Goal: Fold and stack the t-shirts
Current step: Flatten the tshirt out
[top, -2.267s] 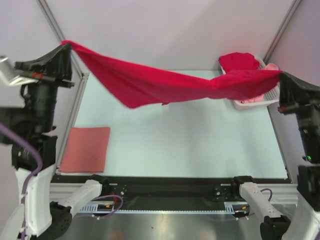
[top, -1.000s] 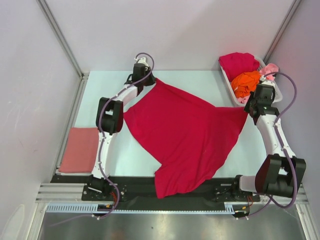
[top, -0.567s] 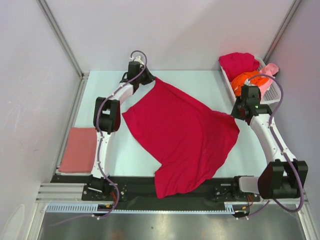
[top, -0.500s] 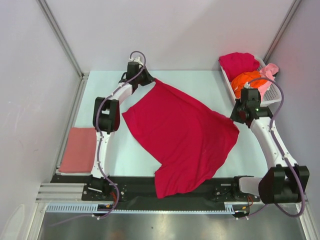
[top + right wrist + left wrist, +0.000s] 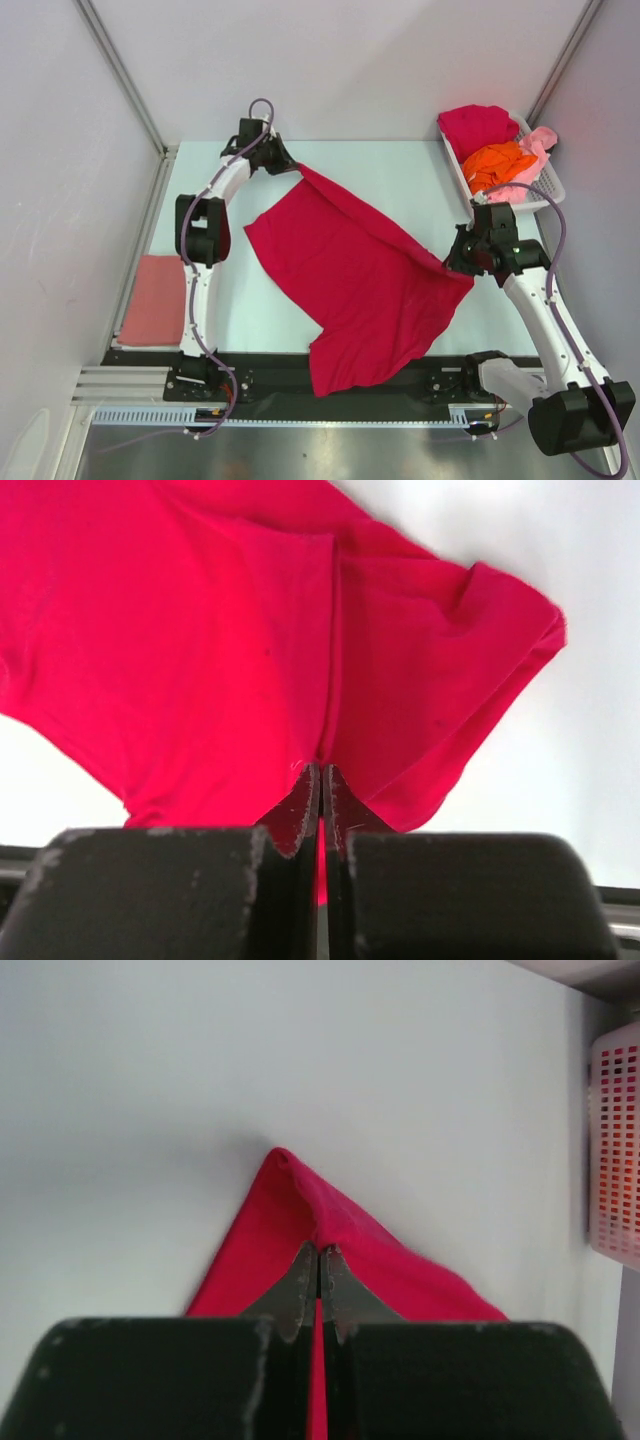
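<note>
Looking down from the top camera, I see the crimson t-shirt (image 5: 350, 270) spread on the table (image 5: 400, 170), its lower end drooping over the near edge. The left gripper (image 5: 283, 163) holds its far corner and the right gripper (image 5: 455, 262) its right corner, with a raised fold running between them. A folded salmon t-shirt (image 5: 155, 300) lies at the left; the unfolded t-shirts (image 5: 495, 160) sit in the basket (image 5: 545, 190).

On the left wrist camera, the jaws are pressed together on a peak of cloth.

On the right wrist camera, the jaws pinch a crease, with fabric bunching beside them.

I judge the shirt light, limp and quick to wrinkle, so I'd hold it at corners or seams and keep it taut.
</note>
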Controlling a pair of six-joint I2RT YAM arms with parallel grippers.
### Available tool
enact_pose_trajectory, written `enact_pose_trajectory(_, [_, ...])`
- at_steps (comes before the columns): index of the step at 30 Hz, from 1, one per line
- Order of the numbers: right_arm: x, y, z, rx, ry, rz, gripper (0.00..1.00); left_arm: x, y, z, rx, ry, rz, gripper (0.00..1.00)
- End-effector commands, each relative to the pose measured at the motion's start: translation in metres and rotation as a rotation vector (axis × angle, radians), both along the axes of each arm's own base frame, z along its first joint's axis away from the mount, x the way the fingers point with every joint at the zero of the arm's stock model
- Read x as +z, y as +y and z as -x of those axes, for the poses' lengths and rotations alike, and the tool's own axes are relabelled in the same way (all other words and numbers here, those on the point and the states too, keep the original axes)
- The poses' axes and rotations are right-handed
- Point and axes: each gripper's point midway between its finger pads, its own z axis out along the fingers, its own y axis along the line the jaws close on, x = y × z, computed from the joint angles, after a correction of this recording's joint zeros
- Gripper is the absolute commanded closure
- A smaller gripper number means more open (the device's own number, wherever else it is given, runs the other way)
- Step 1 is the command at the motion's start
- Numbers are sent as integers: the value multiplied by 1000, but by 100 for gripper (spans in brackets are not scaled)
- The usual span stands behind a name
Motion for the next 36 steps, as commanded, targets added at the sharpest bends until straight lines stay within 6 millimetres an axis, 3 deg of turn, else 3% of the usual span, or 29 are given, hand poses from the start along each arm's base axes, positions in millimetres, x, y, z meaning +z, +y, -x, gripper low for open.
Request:
enact_pose_trajectory(1, [-1, 9, 12, 25, 19, -36, 100, 56, 12, -2, -21, -74, 23, 100])
enact_pose_trajectory(6, [12, 7, 3, 35, -23, -16, 100, 83, 12, 1, -5, -113, 37, 100])
enact_pose_trajectory(9, [25, 7, -15, 38, -69, -4, 100, 116, 15, 2, 9, -172, 39, 100])
enact_pose_trajectory(16, [94, -8, -80, -34, -236, 43, 100, 205, 26, 16, 38, -320, 43, 100])
enact_pose_trajectory(17, [115, -8, -91, -34, -284, 47, 100, 228, 30, 22, 48, -365, 40, 100])
enact_pose_trajectory(24, [169, 2, -146, -37, -419, 8, 100, 339, 72, 40, 216, -606, 52, 100])
enact_pose_trajectory(26, [184, -2, -160, -57, -453, 2, 100, 359, 78, 47, 238, -653, 62, 100])
enact_pose_trajectory(27, [200, -3, -173, -68, -493, -3, 100, 379, 79, 56, 240, -695, 76, 100])
enact_pose_trajectory(29, [220, -6, -184, -75, -537, -10, 100, 398, 76, 67, 233, -724, 106, 100])
enact_pose_trajectory(30, [244, -13, -191, -94, -589, -12, 100, 418, 77, 80, 233, -763, 119, 100])
enact_pose_trajectory(31, [254, -16, -195, -106, -609, -24, 100, 427, 76, 88, 229, -780, 129, 100])
enact_pose_trajectory(34, [305, -19, -191, -119, -758, -75, 100, 473, 82, 131, 234, -876, 133, 100])
enact_pose_trajectory(36, [336, -19, -180, -118, -850, -98, 100, 486, 89, 152, 252, -912, 105, 100])
